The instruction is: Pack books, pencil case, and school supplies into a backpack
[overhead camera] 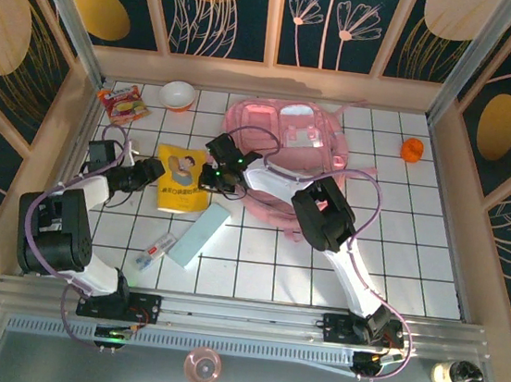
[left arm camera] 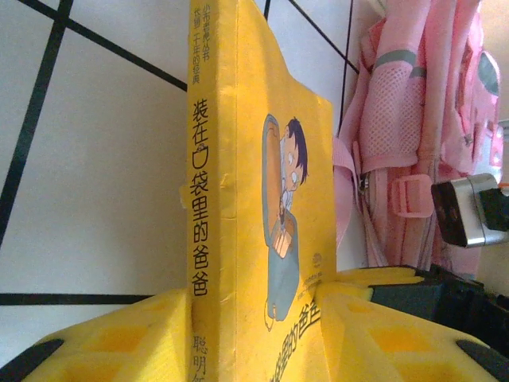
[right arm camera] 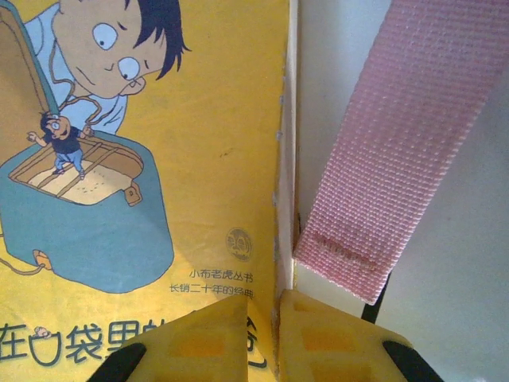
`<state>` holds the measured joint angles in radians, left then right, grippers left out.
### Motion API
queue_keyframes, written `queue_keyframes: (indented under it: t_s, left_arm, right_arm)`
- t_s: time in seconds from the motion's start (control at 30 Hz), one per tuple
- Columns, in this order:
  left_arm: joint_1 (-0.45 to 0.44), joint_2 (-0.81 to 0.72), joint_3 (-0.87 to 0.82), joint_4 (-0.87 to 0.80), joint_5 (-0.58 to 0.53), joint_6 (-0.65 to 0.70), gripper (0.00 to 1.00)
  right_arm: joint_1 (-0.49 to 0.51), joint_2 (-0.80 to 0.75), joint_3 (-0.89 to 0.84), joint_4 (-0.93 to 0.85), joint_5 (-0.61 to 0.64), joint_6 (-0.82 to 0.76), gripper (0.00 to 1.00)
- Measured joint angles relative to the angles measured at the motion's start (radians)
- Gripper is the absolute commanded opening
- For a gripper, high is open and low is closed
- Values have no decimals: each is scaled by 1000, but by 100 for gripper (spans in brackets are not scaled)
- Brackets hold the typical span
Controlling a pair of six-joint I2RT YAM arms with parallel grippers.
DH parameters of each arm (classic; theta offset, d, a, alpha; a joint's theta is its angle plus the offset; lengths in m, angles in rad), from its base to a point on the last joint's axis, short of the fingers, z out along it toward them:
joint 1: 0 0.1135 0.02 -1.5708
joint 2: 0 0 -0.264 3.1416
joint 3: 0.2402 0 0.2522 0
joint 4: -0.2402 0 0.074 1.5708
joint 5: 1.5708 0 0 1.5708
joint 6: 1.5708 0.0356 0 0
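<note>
1. The yellow book [overhead camera: 179, 186] lies on the white tiled table [overhead camera: 369, 252], left of centre, with its cover and the drawn figure facing up.
2. Its long axis runs near to far. The head of the cover points toward the back wall, and the spine is on the left side.
3. The left gripper [overhead camera: 152, 172] is at the spine side. In the left wrist view its yellow fingers [left arm camera: 119, 334] sit one on each side of the book but are part open, so they are not clamped on the spine edge.
4. The right gripper [overhead camera: 212, 178] is at the opposite long edge. In its wrist view the fingers [right arm camera: 215, 338] are almost together, with the book's thin right edge pinched in the narrow gap between them.
5. The pink backpack [overhead camera: 285, 139] lies just to the right of the book, toward the far side. One woven strap [right arm camera: 390, 151] rests on the tiles just beside the book's right edge.
6. The mint-green pencil case [overhead camera: 201, 234] lies just on the near side of the book. It is flat, and its long axis runs diagonally from near-left to far-right.
7. The clear packet [overhead camera: 157, 250], with red and white inside, lies just to the left of the pencil case on roughly the same diagonal.
</note>
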<state>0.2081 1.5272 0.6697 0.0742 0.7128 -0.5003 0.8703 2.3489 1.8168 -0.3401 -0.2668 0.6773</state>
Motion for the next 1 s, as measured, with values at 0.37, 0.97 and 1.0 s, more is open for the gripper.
queue_keyframes:
  t_s: [0.37,0.97,1.0]
  left_arm:
    - [-35,4,-25,170,51,-108,44]
    - [-183,-8,-68,260,87,-197,45]
    - [-192,-8,-68,249,87,-193,45]
  right_arm:
    - [-14,-15,-29,11,-13,22,13]
    - [-23,-35,-70,63,-31,43,13]
    - [-23,-35,-74,66,-31,43,13]
